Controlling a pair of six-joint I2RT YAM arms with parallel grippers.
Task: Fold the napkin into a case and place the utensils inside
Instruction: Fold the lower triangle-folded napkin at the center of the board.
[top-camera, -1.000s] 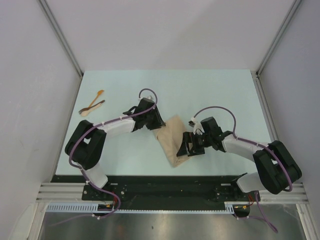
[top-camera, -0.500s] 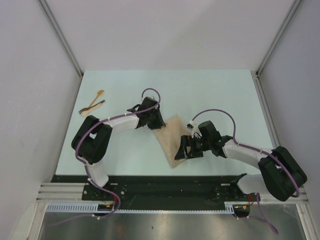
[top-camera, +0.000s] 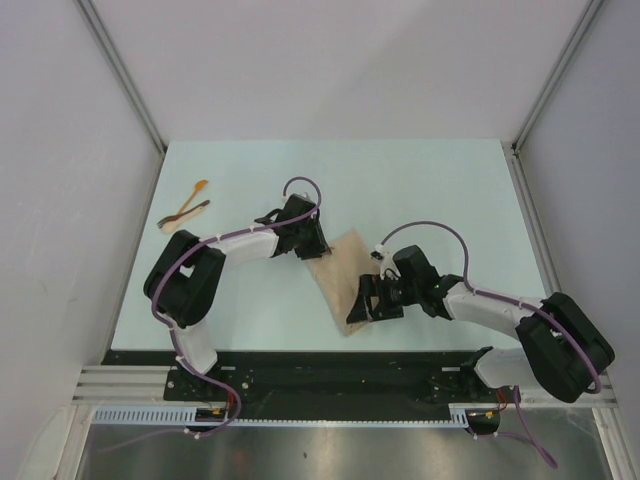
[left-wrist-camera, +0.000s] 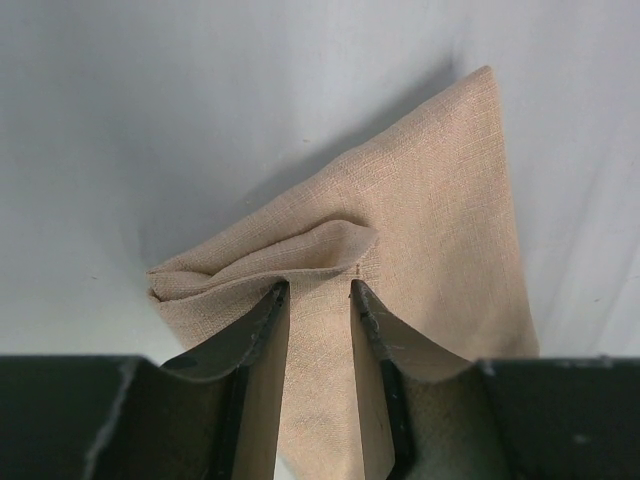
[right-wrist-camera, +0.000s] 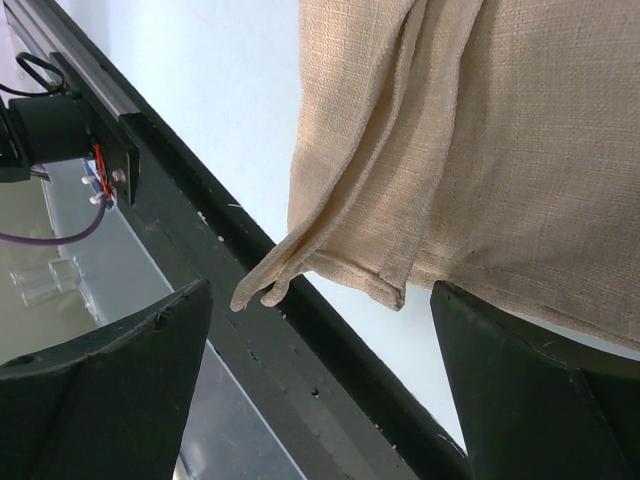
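Note:
The beige napkin (top-camera: 338, 272) lies folded into a narrow slanted shape at the table's middle front. My left gripper (top-camera: 312, 249) rests on its far-left end. In the left wrist view the jaws stand partly apart, with flat napkin (left-wrist-camera: 440, 190) in the gap and a raised fold just ahead of the fingertips (left-wrist-camera: 272, 300). My right gripper (top-camera: 363, 301) is wide open over the napkin's near end. That layered end (right-wrist-camera: 340, 270) hangs between the right fingers (right-wrist-camera: 120, 370), and they do not touch it. The utensils, an orange-tan spoon (top-camera: 191, 200) and a darker piece (top-camera: 190, 211), lie crossed at the far left.
The pale table (top-camera: 430, 190) is walled on the left, right and back. A black rail (top-camera: 330, 358) runs along its front edge, and in the right wrist view this rail (right-wrist-camera: 300, 370) lies right under the napkin's near corner. Purple cables loop off both wrists.
My right gripper has slid left and nearer along the napkin toward its near end. The left arm's elbow shifted a little, while its gripper stayed on the napkin's far end.

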